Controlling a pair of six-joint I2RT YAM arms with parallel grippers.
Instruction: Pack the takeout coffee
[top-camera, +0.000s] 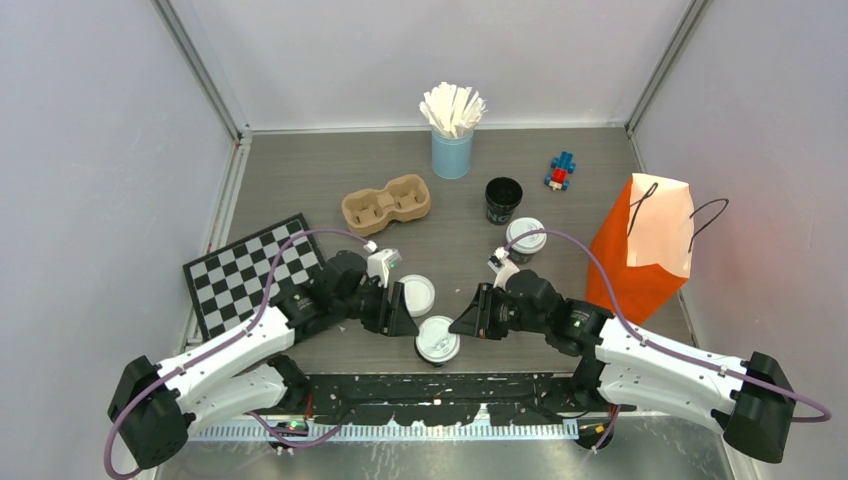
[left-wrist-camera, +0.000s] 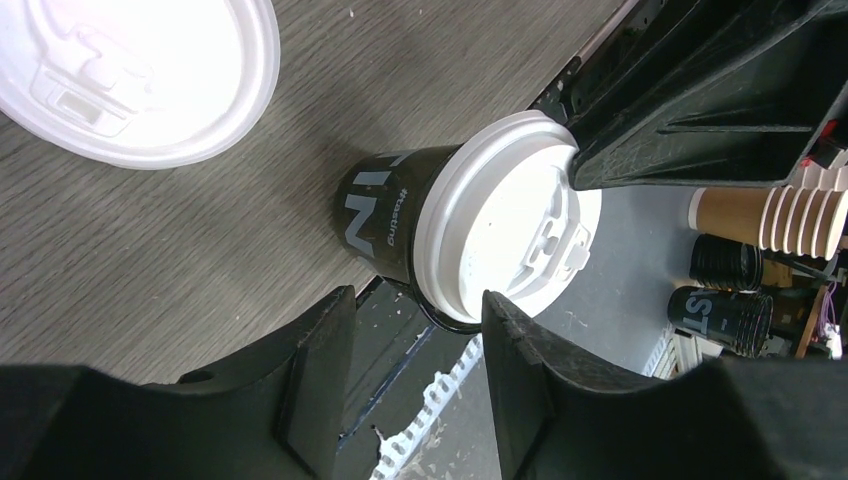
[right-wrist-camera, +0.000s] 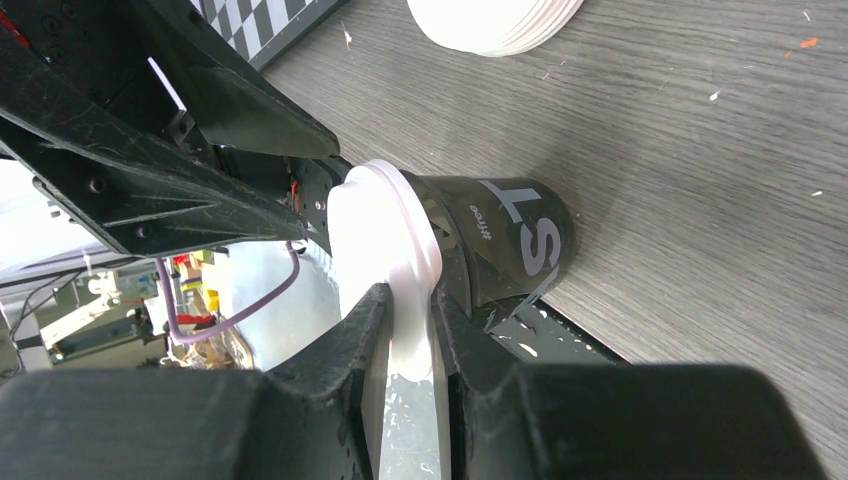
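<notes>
A takeout coffee cup (top-camera: 437, 341), black with white print and a white lid, stands at the table's near edge between both grippers. My right gripper (right-wrist-camera: 410, 322) is shut on the rim of its lid (right-wrist-camera: 385, 235), with the cup body (right-wrist-camera: 505, 240) just beyond the fingers. My left gripper (left-wrist-camera: 418, 312) is open on the cup's other side, and the lid (left-wrist-camera: 505, 225) sits just past its fingertips. A second lidded coffee cup (top-camera: 525, 238) stands further back. An open black cup (top-camera: 503, 200) has no lid.
A stack of white lids (top-camera: 416, 295) lies by my left gripper. A cardboard cup carrier (top-camera: 386, 203), a blue cup of stirrers (top-camera: 452, 140) and a small toy (top-camera: 561, 172) stand at the back. An orange paper bag (top-camera: 650, 245) stands right, a chessboard (top-camera: 250, 272) left.
</notes>
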